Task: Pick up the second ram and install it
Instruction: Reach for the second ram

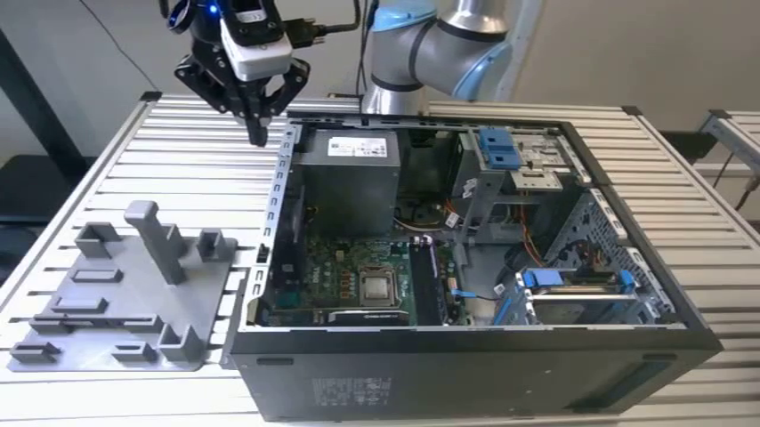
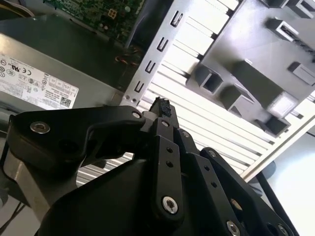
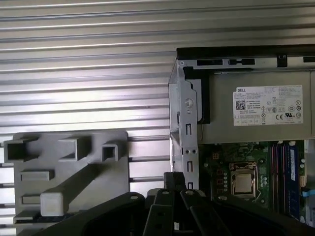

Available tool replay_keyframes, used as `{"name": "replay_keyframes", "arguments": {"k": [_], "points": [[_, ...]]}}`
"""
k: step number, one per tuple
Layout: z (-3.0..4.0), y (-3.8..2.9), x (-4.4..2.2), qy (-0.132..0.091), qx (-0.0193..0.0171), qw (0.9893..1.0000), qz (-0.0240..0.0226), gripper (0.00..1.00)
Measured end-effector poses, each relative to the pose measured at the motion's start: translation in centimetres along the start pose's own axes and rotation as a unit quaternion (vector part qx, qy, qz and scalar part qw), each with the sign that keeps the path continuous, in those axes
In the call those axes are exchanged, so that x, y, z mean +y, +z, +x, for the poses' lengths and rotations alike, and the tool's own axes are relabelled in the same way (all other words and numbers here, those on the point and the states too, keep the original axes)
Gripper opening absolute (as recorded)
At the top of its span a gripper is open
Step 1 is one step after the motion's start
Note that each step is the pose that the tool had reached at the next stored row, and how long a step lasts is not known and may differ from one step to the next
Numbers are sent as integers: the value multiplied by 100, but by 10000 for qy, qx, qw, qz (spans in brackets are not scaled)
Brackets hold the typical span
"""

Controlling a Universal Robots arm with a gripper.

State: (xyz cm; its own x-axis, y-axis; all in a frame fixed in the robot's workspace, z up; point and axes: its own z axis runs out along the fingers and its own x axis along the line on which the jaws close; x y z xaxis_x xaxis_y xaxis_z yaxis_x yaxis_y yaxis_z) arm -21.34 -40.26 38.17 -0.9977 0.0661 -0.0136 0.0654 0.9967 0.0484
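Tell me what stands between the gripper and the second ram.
Only the tall post, low down. The gripper hangs over the table by the case; what looks like the ram lies in the grey fixture, beyond the post. From above nothing visible blocks it.

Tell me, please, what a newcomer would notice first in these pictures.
The open computer case strikes first, its green board exposed. Near its far corner, at the exterior view's left, hangs the black hand, shut. A grey plastic rack lies beside the case.
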Motion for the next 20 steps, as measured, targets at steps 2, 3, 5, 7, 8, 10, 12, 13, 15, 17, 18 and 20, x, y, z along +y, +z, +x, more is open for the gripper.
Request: {"name": "replay_keyframes", "arguments": {"k": [2, 3, 5, 7, 8, 10, 12, 13, 15, 17, 18, 20], "points": [[31, 4, -4, -2, 6, 10000, 1, 11], [52, 6, -7, -3, 7, 10000, 1, 11], [94, 11, -13, -4, 9, 10000, 0, 11], [134, 17, -17, -5, 11, 10000, 1, 11], [153, 21, -18, -5, 12, 10000, 1, 11], [205, 29, -22, -6, 13, 10000, 1, 11], [288, 37, -29, -9, 13, 10000, 0, 11], [326, 41, -33, -10, 14, 10000, 1, 11], [394, 45, -39, -13, 16, 10000, 0, 11], [454, 49, -44, -17, 24, 10000, 1, 11], [484, 51, -46, -18, 31, 10000, 1, 11], [545, 56, -50, -18, 52, 10000, 3, 11]]}}
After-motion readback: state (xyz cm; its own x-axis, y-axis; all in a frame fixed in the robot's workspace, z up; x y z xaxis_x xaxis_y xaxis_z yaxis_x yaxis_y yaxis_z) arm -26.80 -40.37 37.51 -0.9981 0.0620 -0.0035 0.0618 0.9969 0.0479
